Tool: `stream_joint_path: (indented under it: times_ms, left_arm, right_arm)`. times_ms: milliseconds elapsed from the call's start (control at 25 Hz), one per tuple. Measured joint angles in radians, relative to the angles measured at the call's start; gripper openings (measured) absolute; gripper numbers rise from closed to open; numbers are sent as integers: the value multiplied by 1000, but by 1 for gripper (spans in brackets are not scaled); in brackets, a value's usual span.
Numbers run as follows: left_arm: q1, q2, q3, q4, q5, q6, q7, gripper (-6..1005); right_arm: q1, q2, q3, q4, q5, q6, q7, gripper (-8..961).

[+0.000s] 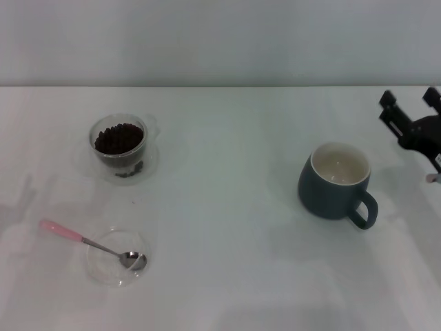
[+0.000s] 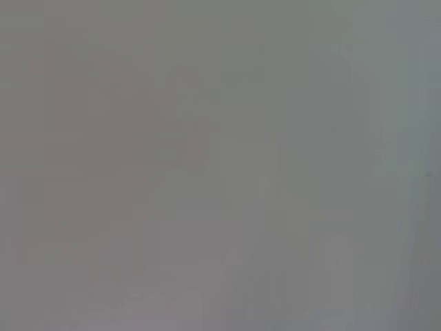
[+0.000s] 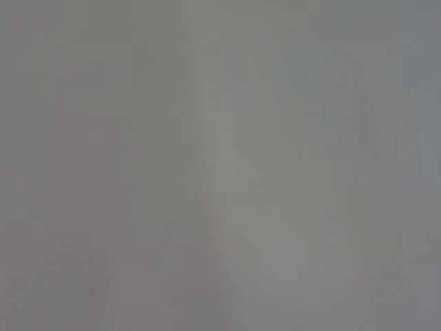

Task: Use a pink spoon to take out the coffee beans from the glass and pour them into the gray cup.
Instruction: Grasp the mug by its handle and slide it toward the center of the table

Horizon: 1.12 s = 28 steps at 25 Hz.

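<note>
I look down on a white desk (image 1: 227,207). My right end effector (image 1: 411,103) hangs at the far right edge, above the desk, its two dark fingers spread apart and holding nothing. My left end effector is out of sight. The gray cup (image 1: 335,182) stands to the right, near my right end effector, handle toward the near right, its cream inside bare. Far left stands the glass (image 1: 120,143), filled with coffee beans (image 1: 118,138). Near left, the pink spoon (image 1: 93,243) lies with its metal bowl in a shallow clear dish (image 1: 116,258), its handle pointing left. Both wrist views show only blank gray.
</note>
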Motion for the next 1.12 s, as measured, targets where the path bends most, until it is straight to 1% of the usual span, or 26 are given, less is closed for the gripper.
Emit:
stream_joint_path:
  times_ms: [200,400,600,720,920,1120]
  left_arm:
    - [2,-3,-1,11,-3,0,0,862]
    - [5,-2,-2,12,-7,0,0,862]
    - [7,-2,-2,12,-18,0,0,862]
    - [8,-2,-2,12,-18,0,0,861]
    - [8,-4,-2,10,-18,-3,0,861]
    - [10,-7,-2,2,-31,-13,-7,862]
  right_arm:
    - [-76,-2,-59,124,2,-82,-74,830]
    - [-155,-7,-112,187,-17,-97,-77,829]
    - [-204,-10,-173,185,-52,-55,-77,829]
    - [-217,-10,-188,178,-71,-45,-78,828]
    - [-218,-12,-200,134,-77,-33,-77,828]
    - [-214,-13,-199,68,-91,33,-77,828]
